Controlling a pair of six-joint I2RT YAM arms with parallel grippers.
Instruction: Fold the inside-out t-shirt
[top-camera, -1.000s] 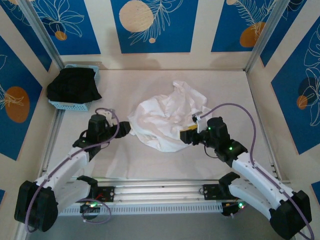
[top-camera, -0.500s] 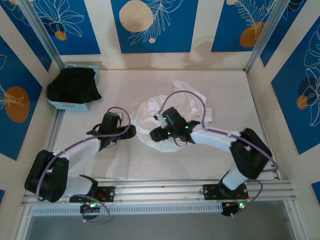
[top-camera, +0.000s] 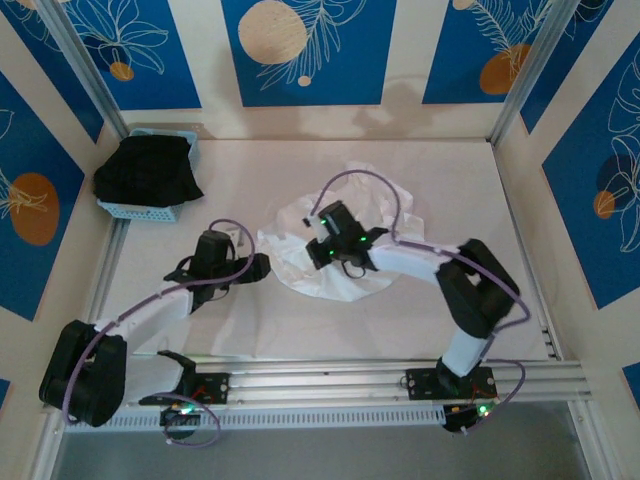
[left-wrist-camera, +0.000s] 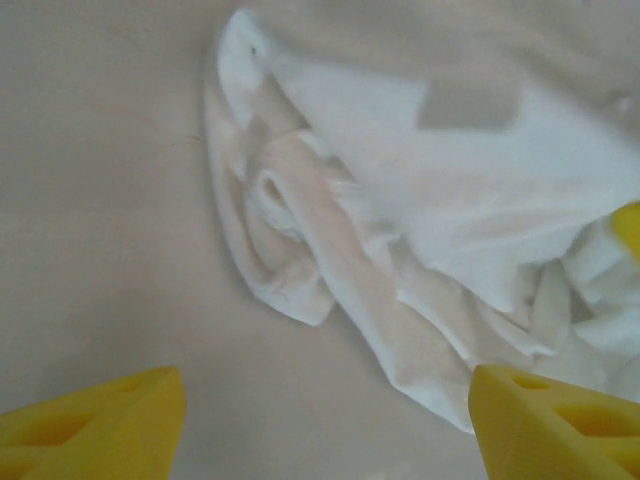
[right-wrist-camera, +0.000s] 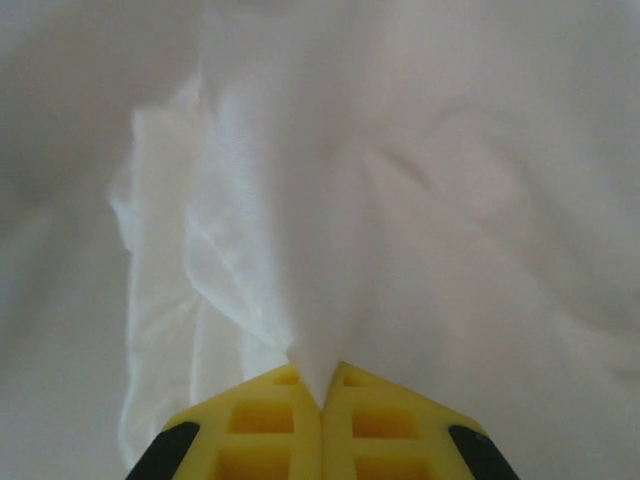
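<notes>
A soft white inside-out t-shirt (top-camera: 292, 264) lies in a crumpled, rounded heap mid-table, its left edge rolled into creased folds; the right gripper (right-wrist-camera: 320, 385), its arm bent sharply leftward, presses its yellow fingers together on a pinched peak of cloth; the left gripper (left-wrist-camera: 325, 388), spread wide, hovers just left of the heap.

Top external: high and behind, looking down on table (top-camera: 320, 330). Wrist views: close, both facing shared white t-shirt (top-camera: 292, 264).
</notes>
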